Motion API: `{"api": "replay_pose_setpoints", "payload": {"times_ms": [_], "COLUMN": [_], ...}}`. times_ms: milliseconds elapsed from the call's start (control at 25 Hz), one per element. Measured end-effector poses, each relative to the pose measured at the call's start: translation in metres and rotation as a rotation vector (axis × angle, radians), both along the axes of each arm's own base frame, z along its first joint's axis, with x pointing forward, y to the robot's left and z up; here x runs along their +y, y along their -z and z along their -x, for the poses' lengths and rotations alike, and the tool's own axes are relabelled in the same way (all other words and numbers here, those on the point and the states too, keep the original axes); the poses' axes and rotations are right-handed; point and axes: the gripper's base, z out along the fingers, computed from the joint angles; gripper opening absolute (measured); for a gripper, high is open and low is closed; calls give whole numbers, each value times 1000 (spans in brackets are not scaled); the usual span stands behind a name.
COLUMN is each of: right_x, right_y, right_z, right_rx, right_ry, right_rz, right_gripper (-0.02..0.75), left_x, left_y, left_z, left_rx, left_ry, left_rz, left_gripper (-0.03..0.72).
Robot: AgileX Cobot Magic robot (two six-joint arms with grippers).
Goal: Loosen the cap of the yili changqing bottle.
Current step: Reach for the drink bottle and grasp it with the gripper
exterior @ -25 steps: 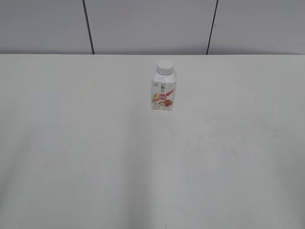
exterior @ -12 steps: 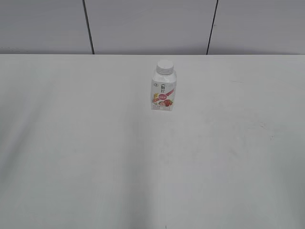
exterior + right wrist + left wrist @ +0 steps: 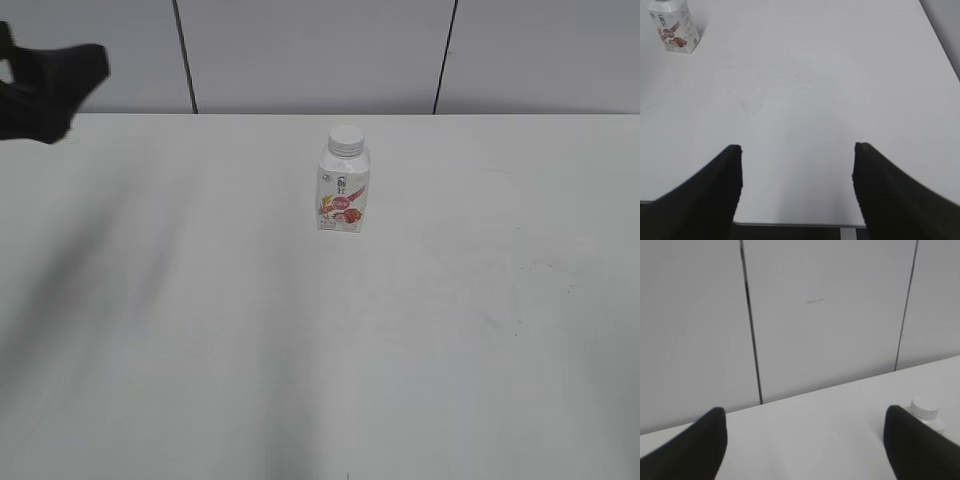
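The yili changqing bottle (image 3: 343, 190) stands upright on the white table, a squat white bottle with a pink-red strawberry label. Its white ribbed cap (image 3: 346, 140) sits on top. The bottle also shows at the top left of the right wrist view (image 3: 673, 27), and its cap peeks out beside the right finger in the left wrist view (image 3: 924, 408). My left gripper (image 3: 805, 417) is open and empty, high at the far left of the exterior view (image 3: 45, 85). My right gripper (image 3: 796, 147) is open and empty over the table's near edge, far from the bottle.
The white table (image 3: 320, 330) carries only the bottle. A grey panelled wall (image 3: 320, 50) with dark seams runs behind it. The table's near edge (image 3: 795, 224) shows in the right wrist view.
My left gripper has come into the exterior view at the upper left. The bottle has not moved.
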Motion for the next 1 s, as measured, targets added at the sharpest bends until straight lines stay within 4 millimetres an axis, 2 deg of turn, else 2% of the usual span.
{"api": "replay_pose_setpoints", "payload": {"times_ms": [160, 320, 440, 760, 1000], "right_x": [0, 0, 0, 0, 0], "right_y": [0, 0, 0, 0, 0], "right_z": [0, 0, 0, 0, 0], "right_rx": [0, 0, 0, 0, -1], "right_ry": [0, 0, 0, 0, 0], "right_rz": [0, 0, 0, 0, 0], "right_gripper": [547, 547, 547, 547, 547], "left_x": [-23, -43, -53, -56, -68], "left_y": [33, 73, 95, 128, 145], "left_z": [-27, -46, -60, -116, -157], "left_rx": [23, 64, 73, 116, 106], "left_ry": [165, 373, 540, 702, 946], "left_rz": [4, 6, 7, -18, -20], "left_gripper": [583, 583, 583, 583, 583]}}
